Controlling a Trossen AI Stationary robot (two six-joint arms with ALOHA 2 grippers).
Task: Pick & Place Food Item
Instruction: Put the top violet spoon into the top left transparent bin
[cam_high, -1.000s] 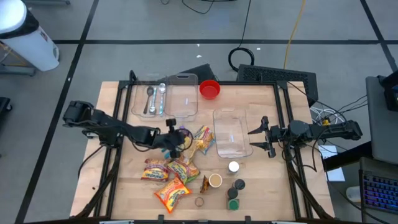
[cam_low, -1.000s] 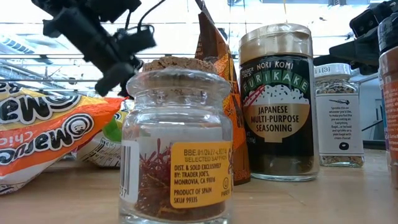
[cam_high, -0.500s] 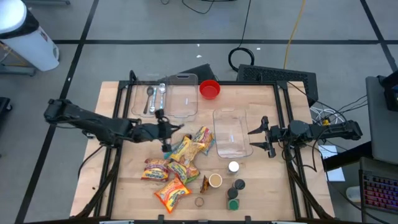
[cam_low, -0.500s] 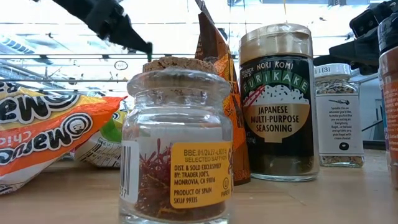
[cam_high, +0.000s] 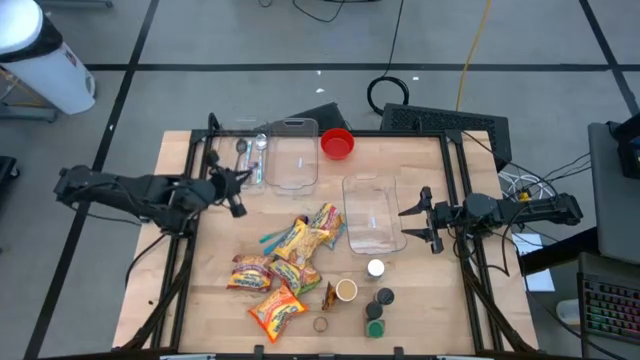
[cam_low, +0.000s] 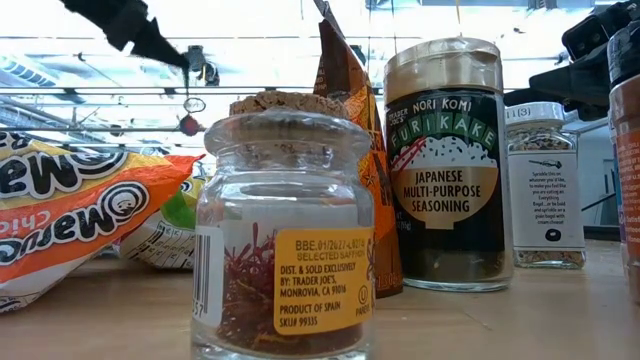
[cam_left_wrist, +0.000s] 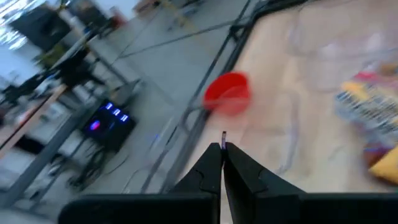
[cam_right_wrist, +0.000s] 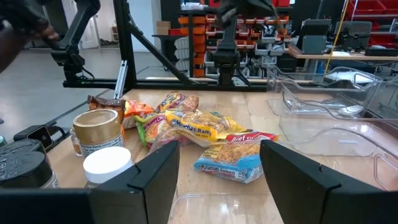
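Several noodle packets (cam_high: 285, 262) lie in a pile at the table's middle front; they also show in the right wrist view (cam_right_wrist: 199, 130) and the low view (cam_low: 70, 215). My left gripper (cam_high: 240, 187) is shut, raised above the table left of the pile, near a clear tray with spoons (cam_high: 262, 152). It points toward the red bowl (cam_left_wrist: 227, 92). A thin purple sliver (cam_left_wrist: 224, 134) sticks out between its tips (cam_left_wrist: 222, 148). My right gripper (cam_right_wrist: 217, 177) is open and empty at the right (cam_high: 425, 218), beside a clear container (cam_high: 372, 212). My left gripper pinches a thin purple thing (cam_left_wrist: 224, 134) at its free fingertips; only a sliver of its edge shows past the shut fingers. What the thing is and how it hangs I cannot tell. It is lifted clear of the table.
Spice jars (cam_high: 375, 300) stand at the front right; in the low view a cork-topped saffron jar (cam_low: 285, 240) and a furikake jar (cam_low: 445, 170) stand close up. A teal item (cam_high: 272, 238) lies by the pile. The red bowl (cam_high: 337, 143) sits at the far edge.
My left gripper has pulled away from the packet pile toward the table's left and far edges and has risen. The purple item that lay at the pile's far side under the gripper still shows there. My right arm has kept still.
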